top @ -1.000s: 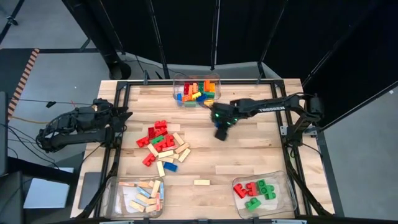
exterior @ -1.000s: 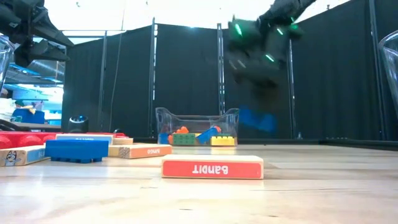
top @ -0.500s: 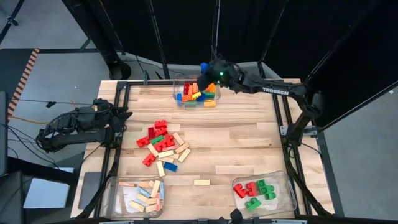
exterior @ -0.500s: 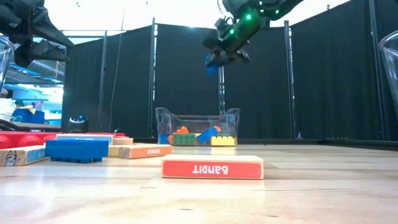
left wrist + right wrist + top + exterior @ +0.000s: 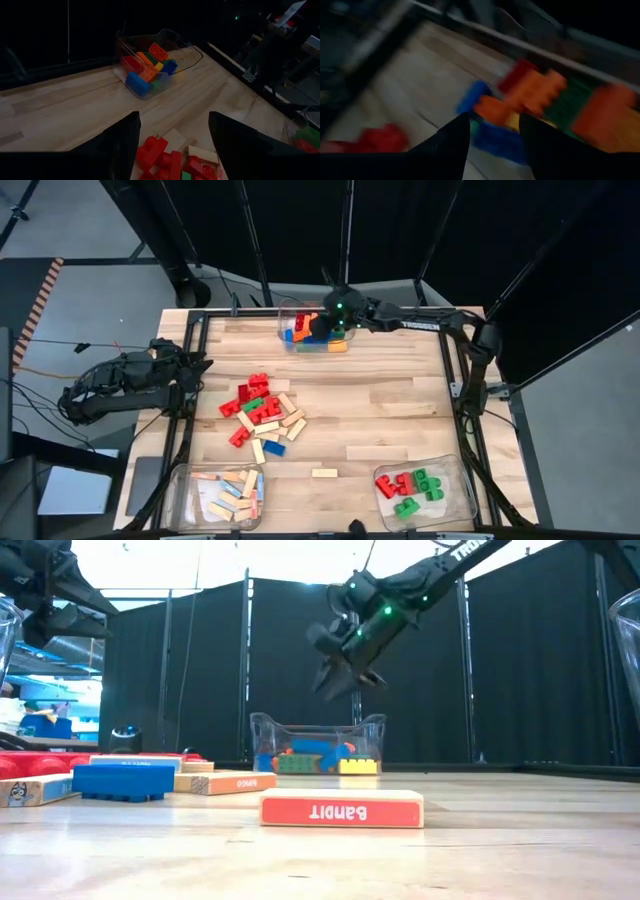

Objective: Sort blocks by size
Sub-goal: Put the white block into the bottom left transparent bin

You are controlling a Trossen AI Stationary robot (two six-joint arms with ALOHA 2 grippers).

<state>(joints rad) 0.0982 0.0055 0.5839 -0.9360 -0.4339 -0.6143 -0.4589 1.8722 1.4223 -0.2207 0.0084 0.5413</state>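
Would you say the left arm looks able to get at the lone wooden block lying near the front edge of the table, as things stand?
Probably yes. The wooden block lies alone on bare table, nothing beside or over it, and the left claw waits open at the table's left edge; the right claw is far off, over the bin.

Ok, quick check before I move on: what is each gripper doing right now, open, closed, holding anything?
Left gripper: open, empty, waiting at the table's left edge.
Right gripper: open, nothing held, above the clear plastic bin of coloured studded bricks.
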